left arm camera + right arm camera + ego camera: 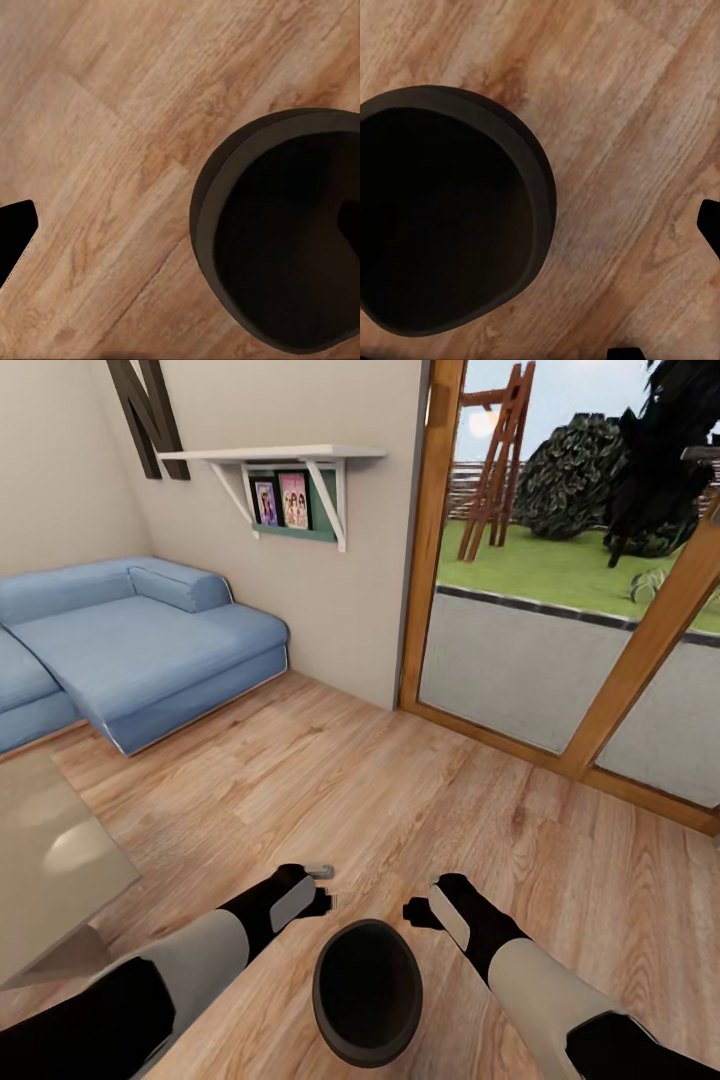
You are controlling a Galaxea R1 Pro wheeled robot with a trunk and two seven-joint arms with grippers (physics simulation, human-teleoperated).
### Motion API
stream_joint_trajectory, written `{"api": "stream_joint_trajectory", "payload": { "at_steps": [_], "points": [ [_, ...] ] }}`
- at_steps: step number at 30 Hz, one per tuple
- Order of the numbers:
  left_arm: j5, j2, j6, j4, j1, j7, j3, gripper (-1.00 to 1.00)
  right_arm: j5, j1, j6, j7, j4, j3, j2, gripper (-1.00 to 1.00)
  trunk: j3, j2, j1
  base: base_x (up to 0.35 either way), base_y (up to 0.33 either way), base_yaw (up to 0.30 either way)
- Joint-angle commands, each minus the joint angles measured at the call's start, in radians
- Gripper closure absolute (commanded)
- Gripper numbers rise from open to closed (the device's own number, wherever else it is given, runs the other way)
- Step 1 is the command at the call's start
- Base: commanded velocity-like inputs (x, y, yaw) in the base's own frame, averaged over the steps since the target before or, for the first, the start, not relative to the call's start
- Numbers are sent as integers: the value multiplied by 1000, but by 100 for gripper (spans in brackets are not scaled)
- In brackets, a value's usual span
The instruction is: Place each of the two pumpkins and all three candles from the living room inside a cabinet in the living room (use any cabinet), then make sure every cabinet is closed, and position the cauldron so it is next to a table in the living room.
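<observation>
The cauldron, a round black pot with a dark hollow inside, stands upright on the wooden floor just in front of me, between my two forearms. It appears from above in the left wrist view and the right wrist view. My left gripper hovers just beyond its rim to the left, open and holding nothing; one black fingertip shows over bare floor. My right gripper hovers beyond the rim to the right, also open and empty. A low table with a pale top stands at my left. Pumpkins, candles and cabinet are out of view.
A blue corner sofa fills the back left. A white wall shelf with framed pictures hangs above it. A wood-framed glass door to the garden runs along the right. Wooden floor stretches ahead.
</observation>
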Motion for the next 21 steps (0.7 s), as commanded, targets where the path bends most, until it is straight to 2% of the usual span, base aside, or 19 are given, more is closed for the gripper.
{"api": "stream_joint_trajectory", "payload": {
  "at_steps": [1, 9, 21],
  "points": [
    [0, -2, -1, 0, 0, 20, 0, -100, 0, 0, 0, 0, 0, 0, 0, -100, -3, -7, 4, 0, 0, 0],
    [32, -3, -4, 0, 0, 42, 1, -100, 1, 2, 0, 0, 1, 0, -3, -100, -28, -63, 35, 0, 0, 0],
    [36, -3, -8, 0, 0, 41, 1, -100, 2, 2, -1, 0, 6, 0, -7, -100, -66, -147, 81, 0, 0, 0]
  ]
}}
